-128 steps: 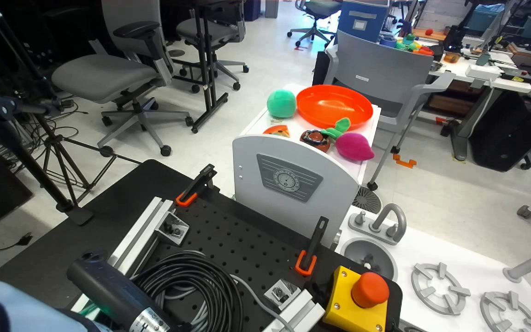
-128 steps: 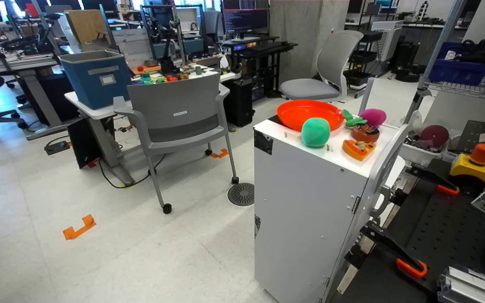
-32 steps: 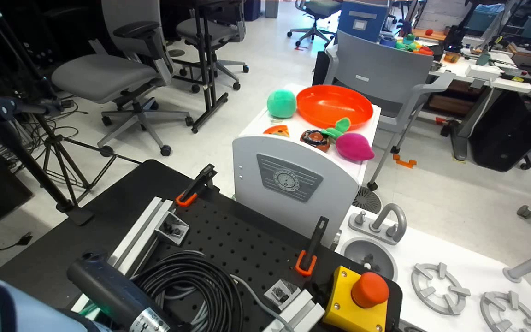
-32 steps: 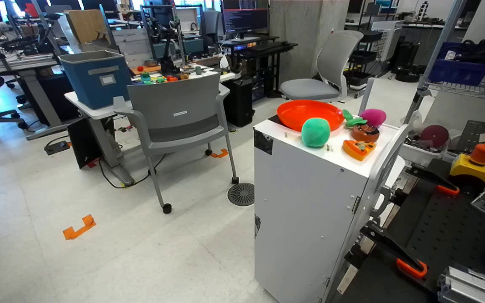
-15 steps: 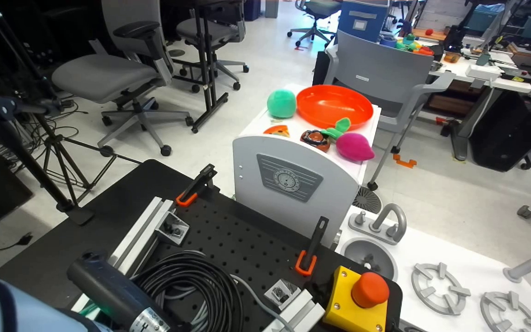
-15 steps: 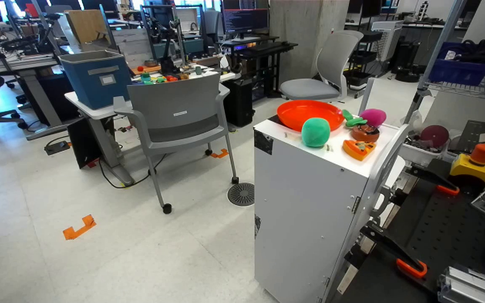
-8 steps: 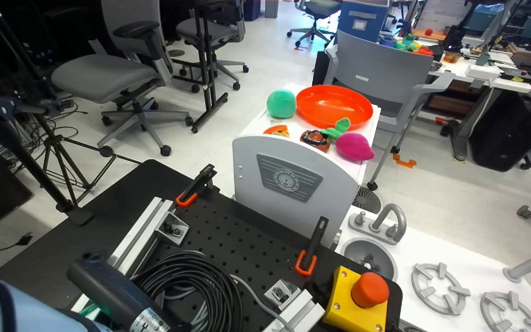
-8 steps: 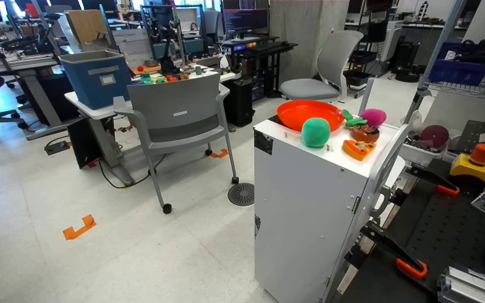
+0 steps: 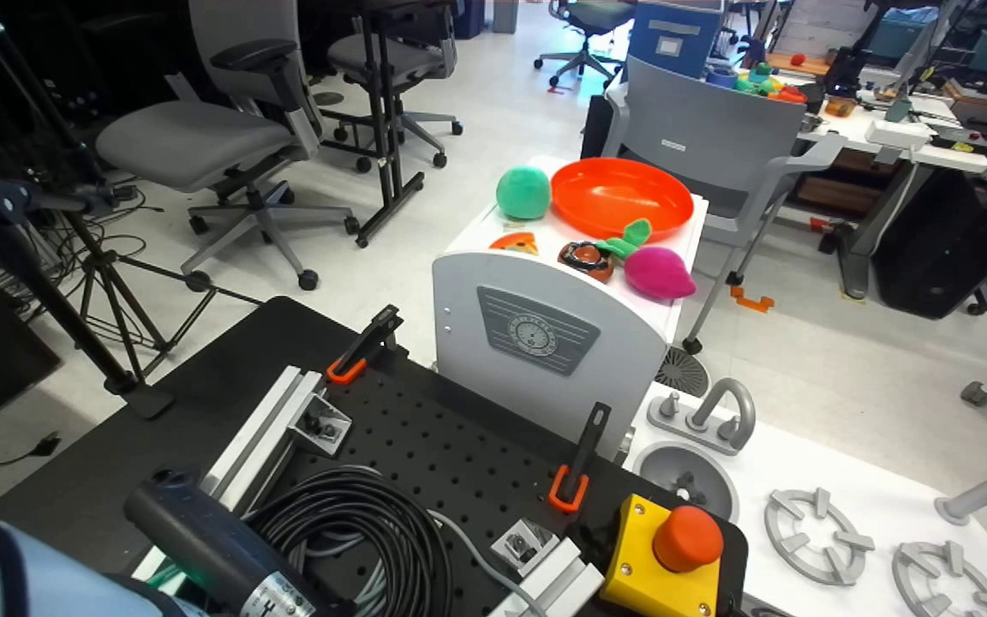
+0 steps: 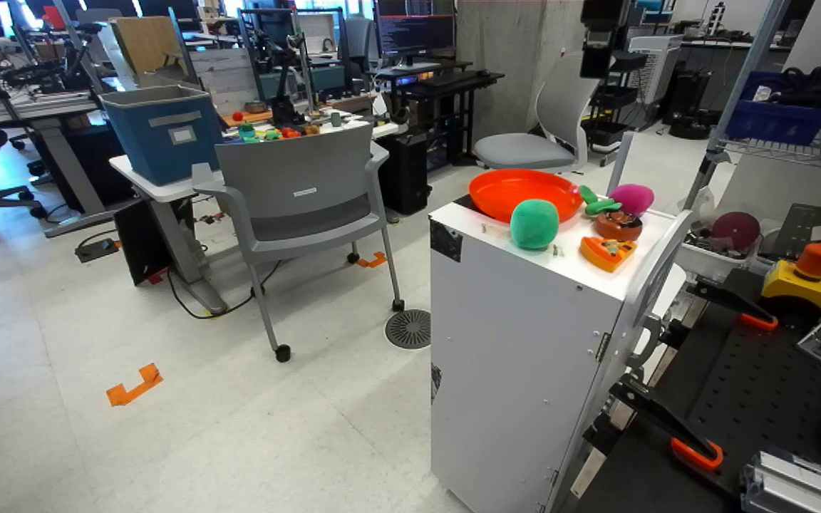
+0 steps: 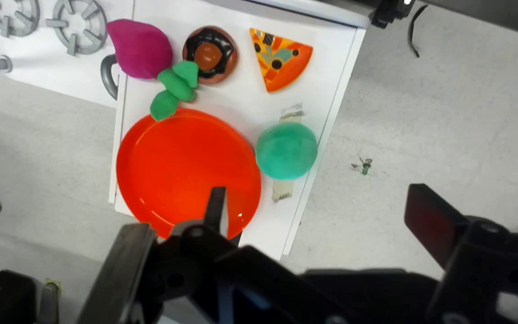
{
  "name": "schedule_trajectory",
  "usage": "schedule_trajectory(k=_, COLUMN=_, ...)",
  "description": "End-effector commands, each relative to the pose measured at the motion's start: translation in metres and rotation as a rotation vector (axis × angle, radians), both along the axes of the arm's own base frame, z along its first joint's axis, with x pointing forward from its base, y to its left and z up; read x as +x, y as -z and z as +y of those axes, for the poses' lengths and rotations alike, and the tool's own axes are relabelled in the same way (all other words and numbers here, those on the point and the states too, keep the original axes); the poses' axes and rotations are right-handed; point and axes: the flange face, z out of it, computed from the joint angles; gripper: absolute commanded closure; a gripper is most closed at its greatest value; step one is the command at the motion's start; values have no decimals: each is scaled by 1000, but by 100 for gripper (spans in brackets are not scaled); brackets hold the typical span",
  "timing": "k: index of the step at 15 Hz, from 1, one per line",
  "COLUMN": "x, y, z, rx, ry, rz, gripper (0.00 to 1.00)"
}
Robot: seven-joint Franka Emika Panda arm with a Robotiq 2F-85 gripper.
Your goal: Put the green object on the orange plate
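The green object, a smooth teal ball (image 9: 523, 194) (image 10: 534, 224) (image 11: 287, 151), rests on the white cabinet top close beside the orange plate (image 9: 622, 195) (image 10: 517, 189) (image 11: 187, 162); whether they touch I cannot tell. Nothing lies in the plate. My gripper (image 11: 317, 187) shows in the wrist view with its fingers wide apart and only floor and cabinet edge seen between them; one finger overlaps the plate in that view. Part of the dark gripper (image 10: 596, 64) also hangs into the top of an exterior view, well above the cabinet.
Near the plate lie a magenta plush (image 11: 144, 49) with green leaves (image 11: 176, 85), a brown donut (image 11: 210, 55) and a pizza slice (image 11: 280, 59). A raised grey panel (image 9: 545, 343) borders the cabinet top. A grey chair (image 10: 303, 185) stands behind it.
The dark gripper has come lower into the top of an exterior view over the last second, then shifted left there. The ball, plate and other toys have not moved.
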Motion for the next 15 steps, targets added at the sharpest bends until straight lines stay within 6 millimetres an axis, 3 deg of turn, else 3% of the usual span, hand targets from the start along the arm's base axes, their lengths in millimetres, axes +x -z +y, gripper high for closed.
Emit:
schedule_trajectory(k=1, x=10, y=-4, z=-8, rx=58, ry=41, rz=-90, gripper=0)
schedule_trajectory(k=15, x=23, y=16, z=-32, rx=68, ry=12, rz=-35, gripper=0)
